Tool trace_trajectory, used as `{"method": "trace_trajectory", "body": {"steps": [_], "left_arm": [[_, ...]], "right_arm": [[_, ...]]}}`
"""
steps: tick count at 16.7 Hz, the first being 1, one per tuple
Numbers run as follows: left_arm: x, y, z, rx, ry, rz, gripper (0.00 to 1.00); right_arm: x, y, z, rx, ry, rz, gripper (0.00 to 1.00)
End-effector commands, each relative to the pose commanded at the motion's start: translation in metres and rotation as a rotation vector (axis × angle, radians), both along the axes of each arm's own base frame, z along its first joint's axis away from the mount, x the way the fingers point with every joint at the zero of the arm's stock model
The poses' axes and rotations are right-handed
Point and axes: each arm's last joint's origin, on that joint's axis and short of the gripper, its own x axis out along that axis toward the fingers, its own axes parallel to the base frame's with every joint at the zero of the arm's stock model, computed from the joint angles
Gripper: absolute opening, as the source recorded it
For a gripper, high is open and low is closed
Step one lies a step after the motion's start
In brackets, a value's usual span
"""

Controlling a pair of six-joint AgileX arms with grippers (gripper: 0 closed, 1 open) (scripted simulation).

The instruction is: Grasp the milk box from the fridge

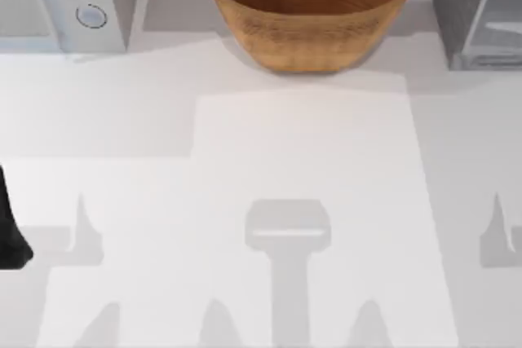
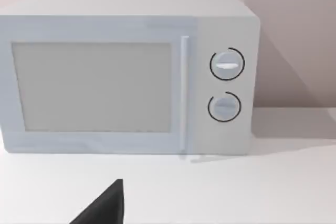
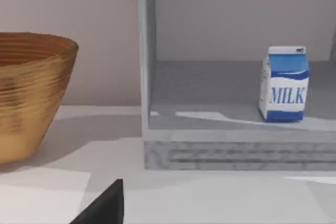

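Right wrist view: a dark wedge of your right tool (image 3: 105, 207) juts into the lower edge of the frame, above the white tabletop (image 3: 220, 198). You cannot tell from this sliver whether the tool is open or closed; nothing is seen in its hold. Beyond it stands the fridge (image 3: 148, 77), its grey interior open to the camera behind a thin pale frame. The milk box (image 3: 284, 83) stands upright on the fridge's inner floor, blue-topped, with the word MILK in blue on its white face. It is well apart from the frame post on the basket's side and touches no wall. The woven brown basket (image 3: 29, 93) rests on the tabletop just beside the fridge, apart from it.

Left wrist view: a like dark wedge of your left tool (image 2: 105, 207) shows at the lower edge; its state also cannot be told. It faces the white microwave (image 2: 126, 72), which has a closed door and two round knobs, one above the other.

Top view: a dark part of the left arm (image 1: 10, 226) lies at the tabletop's left edge. The microwave sits at the far left corner, the basket at the far middle and the fridge at the far right corner.
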Motion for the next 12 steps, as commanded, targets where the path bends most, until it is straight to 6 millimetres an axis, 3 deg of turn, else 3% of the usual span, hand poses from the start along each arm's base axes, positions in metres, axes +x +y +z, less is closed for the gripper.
{"method": "trace_trajectory", "body": {"steps": [7,12], "left_arm": [[0.000,0.000,0.000,0.000,0.000,0.000,1.00],[0.000,0.000,0.000,0.000,0.000,0.000,1.00]], "right_arm": [[0.009,-0.006,0.002,0.005,0.007,-0.012,1.00],[0.037,-0.020,0.012,0.004,0.003,0.010,1.00]]}}
